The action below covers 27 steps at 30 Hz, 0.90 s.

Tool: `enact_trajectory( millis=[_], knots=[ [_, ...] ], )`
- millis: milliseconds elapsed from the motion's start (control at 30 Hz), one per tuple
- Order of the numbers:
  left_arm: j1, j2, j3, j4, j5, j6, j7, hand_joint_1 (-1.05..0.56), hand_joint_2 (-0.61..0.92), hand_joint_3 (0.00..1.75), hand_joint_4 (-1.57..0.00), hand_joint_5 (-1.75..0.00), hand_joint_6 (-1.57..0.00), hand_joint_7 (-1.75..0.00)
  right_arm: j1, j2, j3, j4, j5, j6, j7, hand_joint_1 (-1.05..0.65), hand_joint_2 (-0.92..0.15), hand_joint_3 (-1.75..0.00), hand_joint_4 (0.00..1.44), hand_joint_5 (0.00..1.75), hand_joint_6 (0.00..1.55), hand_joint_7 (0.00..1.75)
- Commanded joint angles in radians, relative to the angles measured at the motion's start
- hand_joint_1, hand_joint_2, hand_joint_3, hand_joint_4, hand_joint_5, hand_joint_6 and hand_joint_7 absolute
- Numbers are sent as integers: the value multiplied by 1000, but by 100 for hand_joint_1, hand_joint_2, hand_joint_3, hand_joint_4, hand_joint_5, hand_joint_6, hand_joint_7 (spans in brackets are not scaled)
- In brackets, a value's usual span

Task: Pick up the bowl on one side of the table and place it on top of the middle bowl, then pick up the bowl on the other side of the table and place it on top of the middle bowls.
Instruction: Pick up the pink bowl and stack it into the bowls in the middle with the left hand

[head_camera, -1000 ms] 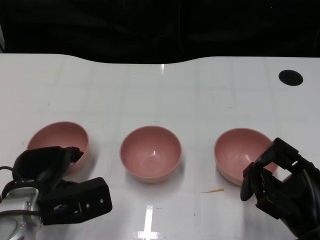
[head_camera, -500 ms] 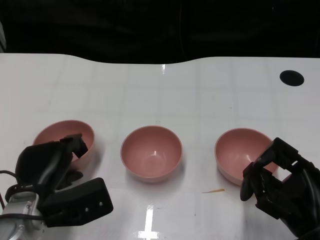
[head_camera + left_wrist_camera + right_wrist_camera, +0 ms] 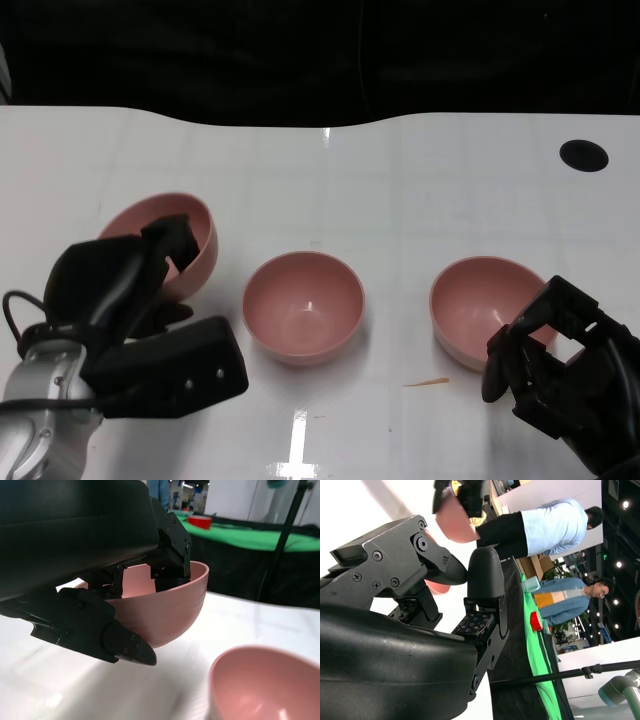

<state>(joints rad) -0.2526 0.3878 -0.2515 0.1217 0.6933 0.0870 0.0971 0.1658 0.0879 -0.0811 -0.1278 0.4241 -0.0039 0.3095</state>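
Note:
Three pink bowls are in the head view. My left hand [image 3: 115, 290] grips the left bowl [image 3: 170, 235] by its near rim and holds it tilted above the table, left of the middle bowl [image 3: 303, 305]. The left wrist view shows fingers [image 3: 172, 555] hooked inside the held bowl [image 3: 170, 610], with the middle bowl [image 3: 265, 685] below it. The right bowl [image 3: 475, 300] stands upright on the table. My right hand [image 3: 560, 365] hovers at its near right rim, fingers closed and holding nothing; the right wrist view shows that hand [image 3: 445, 590] empty.
A round black hole [image 3: 582, 154] marks the white table [image 3: 400, 180] at the far right. A small tan sliver [image 3: 425, 381] lies in front of the right bowl. Beyond the table's far edge it is dark. Two people [image 3: 545, 527] stand past the table in the right wrist view.
My left hand has lifted the left bowl off the table, tilting it and carrying it up and slightly toward the middle. The right hand has stayed in place.

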Motion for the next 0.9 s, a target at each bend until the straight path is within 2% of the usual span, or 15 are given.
enact_trajectory(
  millis=[33,267,367,467,667,900],
  knots=[
    [-4,30,29,-110,8,60,-80,-3,89,22,-70,-175,-52,-171,2,-7,-2,-2,5,-4,-1,-10,-54,-109,86,175,77,144],
    [-33,94,35,-321,-12,50,-278,-7,90,30,-73,-175,-55,-175,3,-6,1,-9,2,0,-7,-9,-54,-110,87,175,78,144],
    [-60,94,20,-413,-28,71,-398,-7,87,30,-73,-175,-56,-174,0,-8,-2,0,5,-6,0,-10,-54,-110,87,175,78,144],
    [-84,76,-2,-457,-34,73,-460,-4,84,29,-74,-175,-56,-175,-2,-6,-2,4,6,-11,2,-11,-54,-109,87,175,78,143],
    [-119,28,-65,-456,-21,66,-502,-6,87,33,-71,-175,-53,-174,-4,-5,1,0,-1,-14,0,-11,-54,-108,87,175,80,142],
    [-123,-26,-136,-425,22,80,-507,-10,92,19,-67,-175,-48,-172,-2,0,6,-8,-5,-5,-14,-10,-54,-109,87,175,79,143]
  ],
)
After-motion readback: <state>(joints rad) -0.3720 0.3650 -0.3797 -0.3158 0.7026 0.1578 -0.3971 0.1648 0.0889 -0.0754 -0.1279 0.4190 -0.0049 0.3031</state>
